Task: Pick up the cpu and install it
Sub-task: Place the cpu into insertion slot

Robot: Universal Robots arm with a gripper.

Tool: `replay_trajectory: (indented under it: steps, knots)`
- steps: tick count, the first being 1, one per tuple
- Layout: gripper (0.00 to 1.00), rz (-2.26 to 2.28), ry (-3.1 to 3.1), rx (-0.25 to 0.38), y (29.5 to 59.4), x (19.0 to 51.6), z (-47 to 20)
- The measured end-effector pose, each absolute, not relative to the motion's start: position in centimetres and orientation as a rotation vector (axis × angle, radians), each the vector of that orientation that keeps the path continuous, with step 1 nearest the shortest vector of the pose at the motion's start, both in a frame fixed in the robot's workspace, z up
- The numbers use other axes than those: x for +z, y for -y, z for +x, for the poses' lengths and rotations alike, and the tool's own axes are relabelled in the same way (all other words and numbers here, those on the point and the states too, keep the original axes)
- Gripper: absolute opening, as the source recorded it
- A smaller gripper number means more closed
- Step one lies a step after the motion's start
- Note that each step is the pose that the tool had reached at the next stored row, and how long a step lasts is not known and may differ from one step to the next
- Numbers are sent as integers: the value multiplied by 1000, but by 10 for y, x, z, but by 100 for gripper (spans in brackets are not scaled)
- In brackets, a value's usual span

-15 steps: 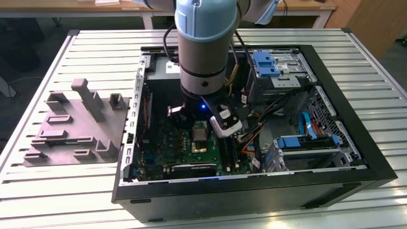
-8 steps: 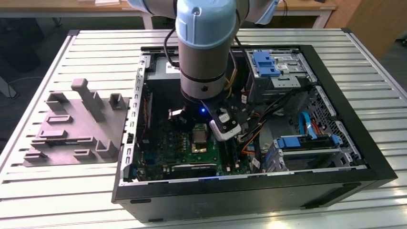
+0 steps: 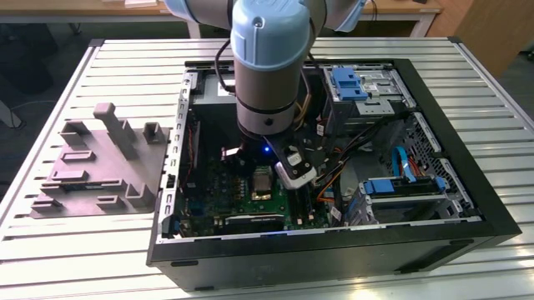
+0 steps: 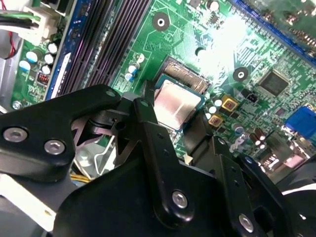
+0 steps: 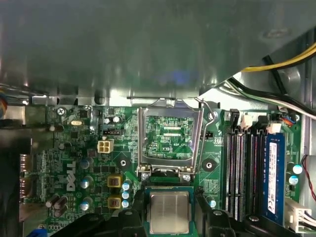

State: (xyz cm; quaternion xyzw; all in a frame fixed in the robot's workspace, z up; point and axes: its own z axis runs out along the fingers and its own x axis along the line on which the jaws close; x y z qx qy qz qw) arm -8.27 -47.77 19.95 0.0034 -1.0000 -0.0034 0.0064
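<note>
The cpu (image 5: pixel 169 212) is a small pale metal square on a green base, and it lies between my gripper's (image 5: pixel 170 206) two black fingers (image 5: pixel 138 206). The gripper is shut on its edges. In the second wrist view the cpu (image 4: pixel 177 101) hangs just over the socket (image 4: pixel 183 75), whose contact field shows past the chip's far edge. The socket's metal load plate (image 5: pixel 170 138) is swung open, with its lever (image 5: pixel 209 117) raised beside it. In the exterior view the arm (image 3: pixel 265 69) reaches down into the open computer case, and the cpu (image 3: pixel 262 185) shows pale under the wrist.
The motherboard (image 5: pixel 74 163) lies in the black case (image 3: pixel 334 253) on a slatted metal table (image 3: pixel 84 250). Memory slots (image 5: pixel 244 168), yellow and black cables (image 5: pixel 276 61) and drive bays (image 3: pixel 363 84) crowd the socket. A grey moulded fixture (image 3: pixel 100 169) stands outside, on the exterior view's left.
</note>
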Motion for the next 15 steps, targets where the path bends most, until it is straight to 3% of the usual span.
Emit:
replay_trajectory:
  steps: [15]
  knots:
    - [47, 23, 3129, -10, 483, 191, -84]
